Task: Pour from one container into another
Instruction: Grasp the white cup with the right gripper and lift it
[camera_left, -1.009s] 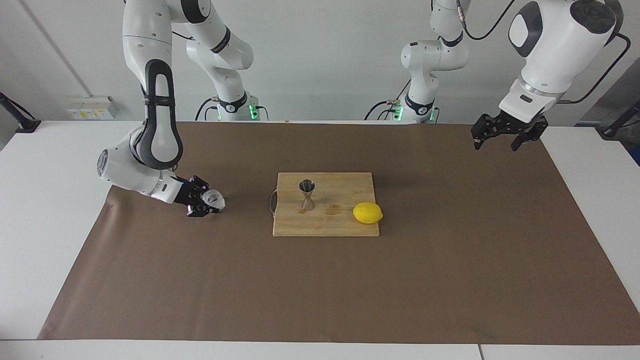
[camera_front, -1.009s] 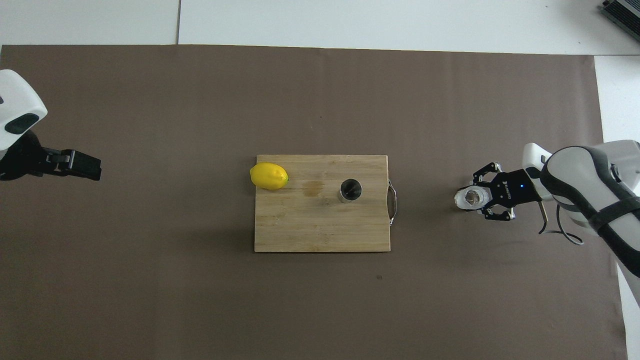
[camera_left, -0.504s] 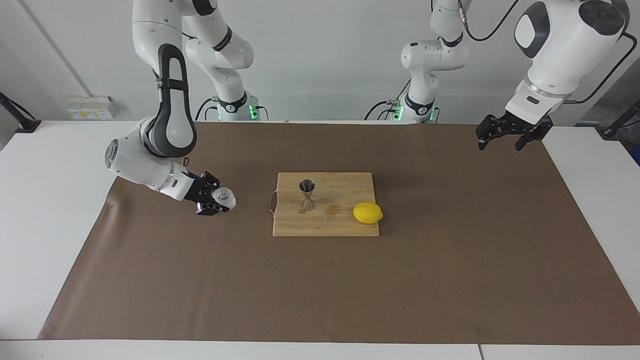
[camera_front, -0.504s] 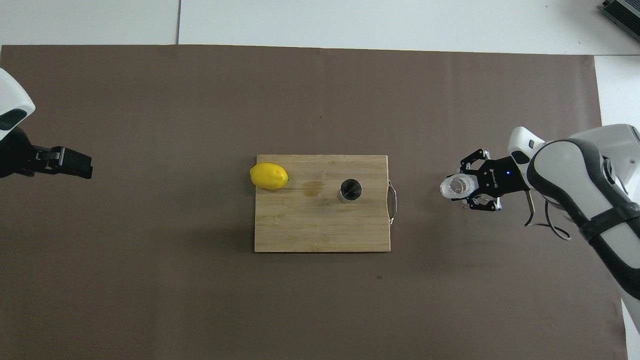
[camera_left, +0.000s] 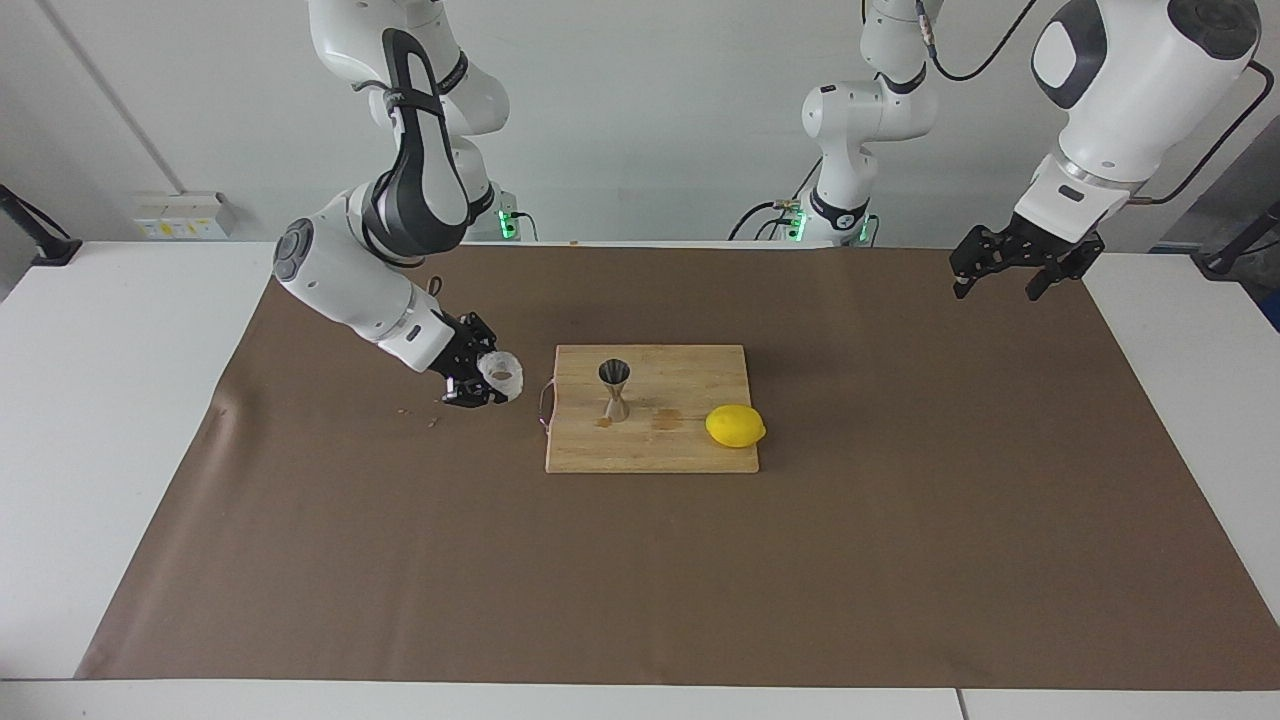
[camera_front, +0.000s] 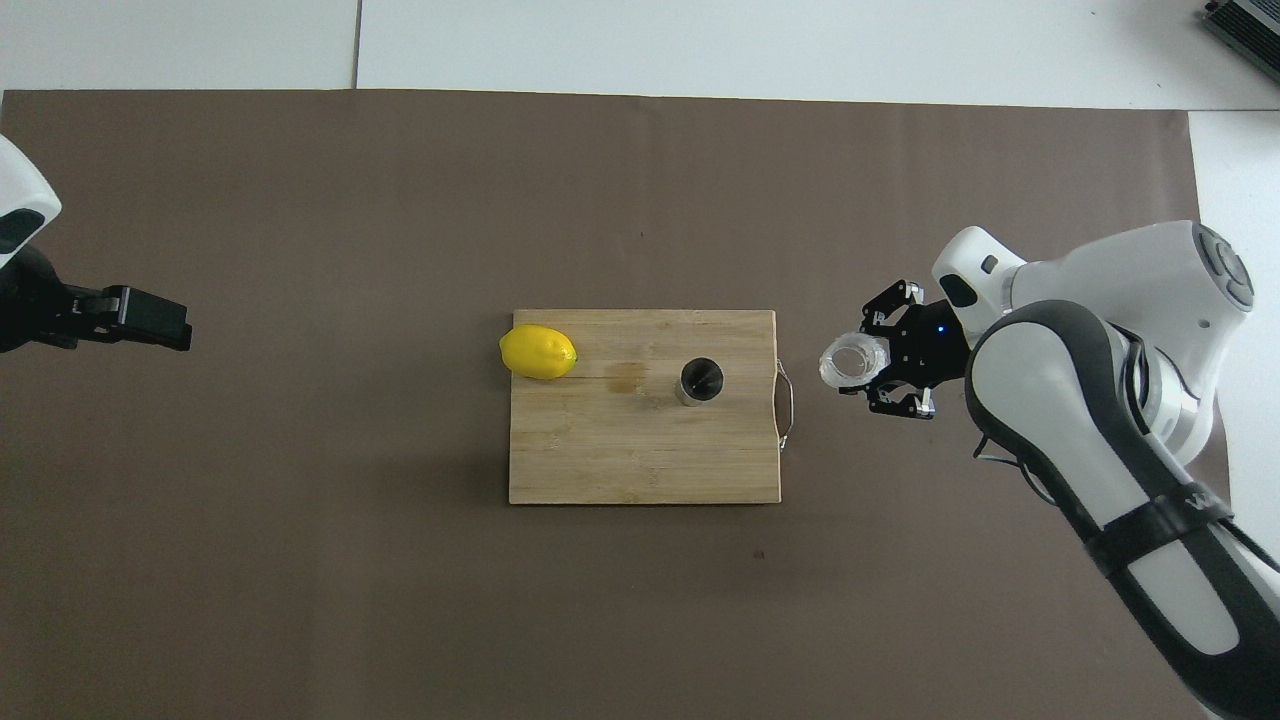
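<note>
A small squat glass cup is held over the brown mat, just off the handle end of the wooden cutting board. My right gripper is shut on the cup from the side, and the cup is tipped with its mouth partly facing the board. The steel hourglass jigger stands upright on the board, apart from the cup. My left gripper hangs open and holds nothing, high over the mat at the left arm's end, waiting.
A yellow lemon lies on the board at the left arm's end. A damp stain marks the board between the lemon and the jigger. A few small specks lie on the mat under the right arm.
My right gripper has carried the cup across the mat toward the board's handle end, and its arm has swung in with it. The left gripper has risen slightly.
</note>
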